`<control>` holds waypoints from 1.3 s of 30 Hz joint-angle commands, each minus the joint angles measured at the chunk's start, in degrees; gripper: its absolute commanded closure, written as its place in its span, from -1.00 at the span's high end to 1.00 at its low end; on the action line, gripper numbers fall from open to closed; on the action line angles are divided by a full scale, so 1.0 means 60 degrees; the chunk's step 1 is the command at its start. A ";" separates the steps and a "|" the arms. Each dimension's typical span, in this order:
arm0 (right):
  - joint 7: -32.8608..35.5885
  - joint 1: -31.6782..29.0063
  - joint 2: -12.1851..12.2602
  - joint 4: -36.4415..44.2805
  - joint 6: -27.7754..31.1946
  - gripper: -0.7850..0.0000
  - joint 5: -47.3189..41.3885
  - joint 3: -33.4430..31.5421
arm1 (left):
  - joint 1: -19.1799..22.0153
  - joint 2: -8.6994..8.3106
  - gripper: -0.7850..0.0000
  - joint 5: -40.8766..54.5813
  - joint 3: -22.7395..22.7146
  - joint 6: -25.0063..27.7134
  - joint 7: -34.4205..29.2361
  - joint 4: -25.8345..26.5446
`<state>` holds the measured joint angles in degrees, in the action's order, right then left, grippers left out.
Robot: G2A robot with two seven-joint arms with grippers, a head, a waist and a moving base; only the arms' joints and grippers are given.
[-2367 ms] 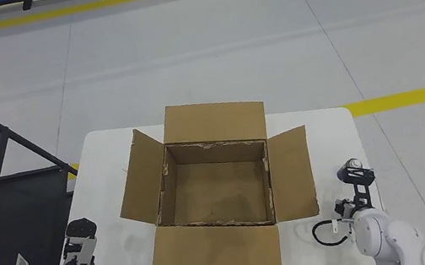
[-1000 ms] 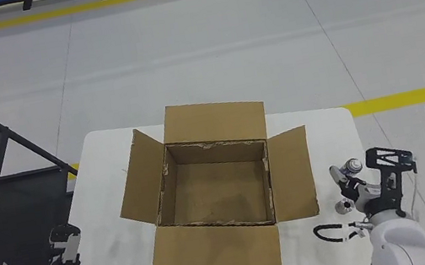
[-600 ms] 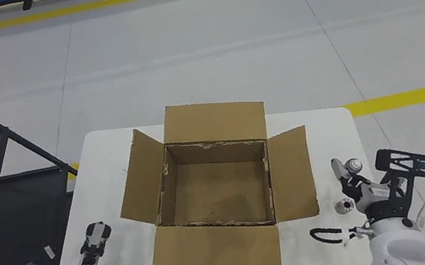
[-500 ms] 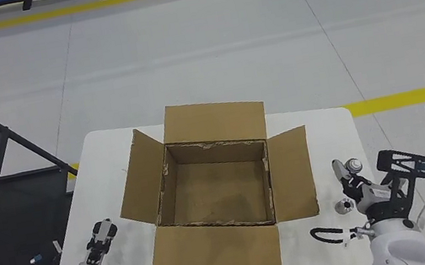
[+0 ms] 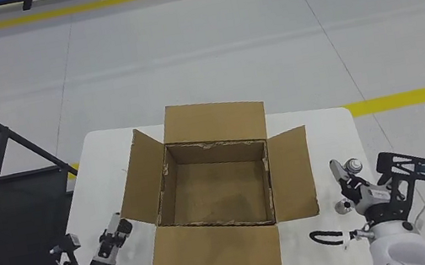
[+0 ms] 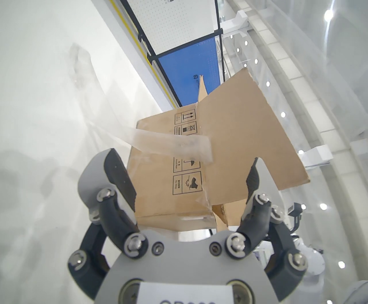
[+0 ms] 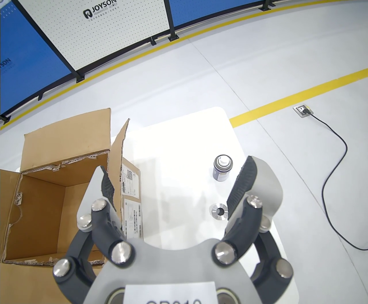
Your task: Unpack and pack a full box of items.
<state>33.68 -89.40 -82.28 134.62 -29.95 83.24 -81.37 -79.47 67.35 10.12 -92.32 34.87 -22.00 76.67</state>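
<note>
The box [image 5: 215, 121] is seen open and empty on the table [image 7: 184, 135]; a can [image 7: 222, 168] stands upright to its right; it is judged light, stiff and slippery, best taken across its body; the left gripper [image 6: 185, 159] and right gripper [image 7: 176, 167] are both spread, nothing held.

box [image 5: 212, 122]: flaps open, on table [image 5: 323, 126] | can [image 5: 354, 166]: right of box

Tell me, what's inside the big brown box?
Nothing I can see: the cardboard box shows only its bare brown floor. The inner side of its near wall is hidden from view.
</note>
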 commanded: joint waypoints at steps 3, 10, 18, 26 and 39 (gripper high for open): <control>-0.0176 -0.0136 -0.0009 0.0004 0.0099 1.00 -0.0070 -0.0085 | 0.0336 0.0052 1.00 0.1014 0.0310 0.0064 -0.0535 -0.0504; -0.0279 -0.0185 -0.0032 -0.0055 0.0179 1.00 -0.0259 -0.0218 | 0.0800 0.0119 1.00 0.1635 0.0798 -0.0081 -0.1263 -0.0974; -0.0303 -0.0062 -0.0060 -0.0213 0.0259 1.00 -0.0286 -0.0207 | 0.1165 0.0182 1.00 0.1433 0.1259 -0.0069 -0.1505 -0.1312; -0.0265 -0.0009 -0.0082 -0.0305 0.0319 1.00 -0.0315 -0.0265 | 0.1333 0.0214 1.00 0.1362 0.1559 0.0010 -0.1838 -0.1577; -0.0269 0.0015 -0.0114 -0.0378 0.0415 1.00 -0.0385 -0.0350 | 0.1385 0.0235 1.00 0.1190 0.1793 0.0187 -0.1916 -0.1699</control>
<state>32.11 -89.28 -82.95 132.36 -27.49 80.99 -83.44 -71.06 68.79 17.34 -81.40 35.69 -33.68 66.41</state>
